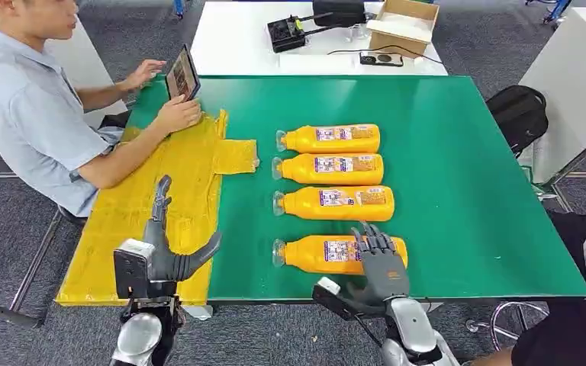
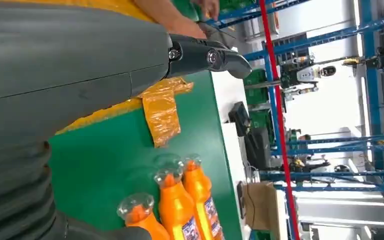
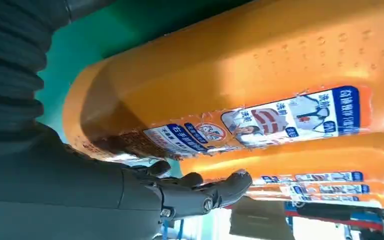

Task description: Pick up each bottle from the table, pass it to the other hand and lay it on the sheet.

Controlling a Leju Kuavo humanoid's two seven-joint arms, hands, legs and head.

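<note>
Four orange bottles lie on their sides in a row on the green tabletop [image 1: 465, 191], clear caps pointing toward the yellow sheet [image 1: 175, 198] spread over the tabletop's left part. The robot's right hand [image 1: 381, 263] rests over the base end of the nearest bottle [image 1: 320, 254], fingers spread across the top of it and not wrapped around it; in the right wrist view its fingers [image 3: 220, 190] reach out alongside the bottle's label, and I cannot tell whether they press on it. The next bottle [image 1: 336, 203] lies just beyond, then the third bottle [image 1: 330, 168] and the farthest bottle [image 1: 330, 139], each close to its neighbour. The left hand [image 1: 169, 255] is held over the near part of the sheet, fingers apart, holding nothing. A person [image 1: 38, 107] in a pale blue shirt sits at the far left corner holding a tablet [image 1: 182, 74] upright over the sheet's far end. Behind stands a white table [image 1: 229, 38] carrying a cardboard box [image 1: 404, 27] and a black device [image 1: 288, 33]
</note>
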